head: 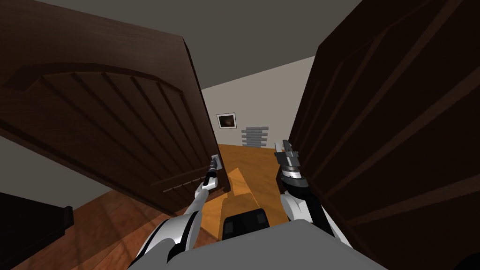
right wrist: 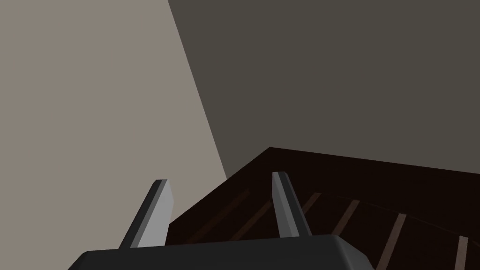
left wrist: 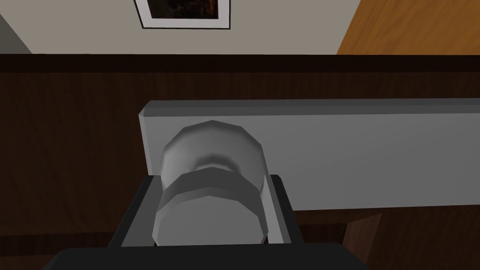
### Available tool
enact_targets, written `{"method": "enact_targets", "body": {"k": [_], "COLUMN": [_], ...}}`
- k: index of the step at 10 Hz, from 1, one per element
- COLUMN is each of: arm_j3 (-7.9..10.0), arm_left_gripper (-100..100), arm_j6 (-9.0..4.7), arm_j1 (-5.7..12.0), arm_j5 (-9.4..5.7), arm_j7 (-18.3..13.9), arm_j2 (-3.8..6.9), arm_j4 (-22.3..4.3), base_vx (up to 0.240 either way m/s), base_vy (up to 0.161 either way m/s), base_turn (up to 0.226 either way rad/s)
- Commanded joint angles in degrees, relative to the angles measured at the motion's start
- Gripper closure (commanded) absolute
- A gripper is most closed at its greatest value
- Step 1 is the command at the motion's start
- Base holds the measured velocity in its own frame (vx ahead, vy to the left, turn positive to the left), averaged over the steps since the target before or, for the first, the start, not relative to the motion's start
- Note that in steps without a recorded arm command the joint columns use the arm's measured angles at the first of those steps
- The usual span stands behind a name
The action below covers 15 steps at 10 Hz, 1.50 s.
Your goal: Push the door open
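Your left gripper (left wrist: 212, 187) is clenched on the grey knob (left wrist: 213, 150), fingers pressing its sides. The knob sits on a plate (left wrist: 375, 154) at the left door (head: 117, 126) edge. That door stands ajar. Your right gripper (right wrist: 220, 180) is spread, empty, beside the right door (head: 398, 131).

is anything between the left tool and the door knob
Nothing visible does. The left tool is around the knob, its fingers pressing both sides, in front of the grey plate on the left door. The right tool stands open by the right door, away from the knob.
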<state>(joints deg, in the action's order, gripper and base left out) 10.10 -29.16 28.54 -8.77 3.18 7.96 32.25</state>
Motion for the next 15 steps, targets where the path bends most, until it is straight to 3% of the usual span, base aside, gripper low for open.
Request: {"method": "enact_targets", "body": {"k": [1,15], "arm_j3": [1.50,7.48], "arm_left_gripper": [100,100], "arm_j6": [0.21,0.06], "arm_j1": [-0.36,-1.01], "arm_j5": [-0.53,-2.91], "arm_j7": [0.5,2.3], "arm_j2": [1.07,4.21], "arm_j4": [0.4,-0.3], "base_vx": [0.168,0.151], "base_vy": [-0.074,-0.085], "base_turn": [0.077,0.057]}}
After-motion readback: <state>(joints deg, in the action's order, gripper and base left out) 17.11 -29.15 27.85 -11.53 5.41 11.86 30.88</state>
